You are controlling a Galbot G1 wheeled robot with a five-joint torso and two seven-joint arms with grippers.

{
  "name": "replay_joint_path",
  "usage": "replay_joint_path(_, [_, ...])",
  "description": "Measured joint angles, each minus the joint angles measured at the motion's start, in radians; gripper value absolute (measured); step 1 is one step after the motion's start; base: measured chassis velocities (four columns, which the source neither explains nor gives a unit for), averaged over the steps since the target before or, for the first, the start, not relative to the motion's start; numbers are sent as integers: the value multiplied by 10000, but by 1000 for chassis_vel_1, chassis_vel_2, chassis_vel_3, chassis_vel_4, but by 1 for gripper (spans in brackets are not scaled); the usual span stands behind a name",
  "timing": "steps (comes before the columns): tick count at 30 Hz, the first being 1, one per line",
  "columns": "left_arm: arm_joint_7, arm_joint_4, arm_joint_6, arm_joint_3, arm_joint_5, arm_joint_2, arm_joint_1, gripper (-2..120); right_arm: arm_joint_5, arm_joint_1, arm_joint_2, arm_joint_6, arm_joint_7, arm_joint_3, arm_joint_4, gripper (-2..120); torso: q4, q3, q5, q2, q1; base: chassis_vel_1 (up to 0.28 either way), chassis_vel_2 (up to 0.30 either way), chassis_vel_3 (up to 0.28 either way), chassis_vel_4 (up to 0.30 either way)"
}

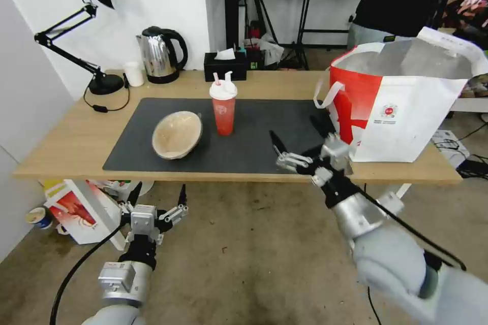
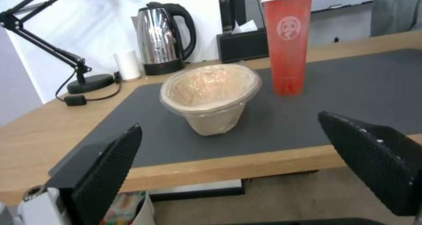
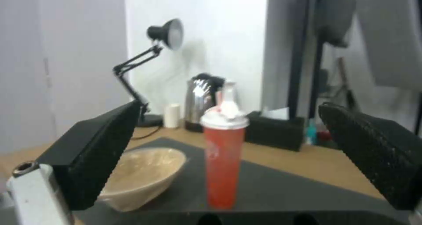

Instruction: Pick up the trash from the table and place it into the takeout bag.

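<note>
A: Which step is being worked on?

B: A pick, judging by the layout. The right gripper [image 1: 300, 137] is being held over the near edge of the dark mat [image 1: 254, 152], jaws spread wide, nothing being carried. In the right wrist view the red drink cup [image 3: 223, 162] is being framed between the two black fingers [image 3: 94, 159], so that item is probably being lined up.

A: Where is the trash being left?

B: The cup [image 1: 223, 109] is standing upright mid-mat on the table [image 1: 66, 147]. The beige paper bowl [image 1: 177, 134] is sitting upright just beside it, on the robot's left, apart from it. No large white bowl is being seen on the table. The takeout bag [image 1: 406, 111] is standing open at the table's right end, foil lining showing.

A: And the left gripper [image 1: 157, 198]?

B: It is being kept low, below the table edge, jaws also apart and empty. Its wrist view is being pointed at the bowl [image 2: 210, 96].

A: What is being called for next?

B: Likely a forward reach toward the cup, with the fingers being closed around its body below the lid. Tipping is being risked, since the cup is tall and narrow.
</note>
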Motion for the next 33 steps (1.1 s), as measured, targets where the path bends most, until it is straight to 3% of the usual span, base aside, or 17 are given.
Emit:
replay_joint_path(8, [0,0,0,0,0,0,0,100,1040,1365,-132,-538,-604,-851,-283,100,1,-1,0,0,0,0,0,0,0])
replay_joint_path(15, [0,0,0,0,0,0,0,100,3108,2822,-305,-2470,-1380,-1503,-474,100,-2,0,0,0,-1,0,0,0,0])
replay_joint_path(26, [0,0,0,0,0,0,0,100,4162,4771,283,-4741,-247,-2282,-1098,100,-1,0,1,0,-2,0,0,0,0])
replay_joint_path(33, [0,0,0,0,0,0,0,100,4496,5265,660,-4928,-135,-2423,-1617,100,-1,0,1,1,-2,0,0,0,0])
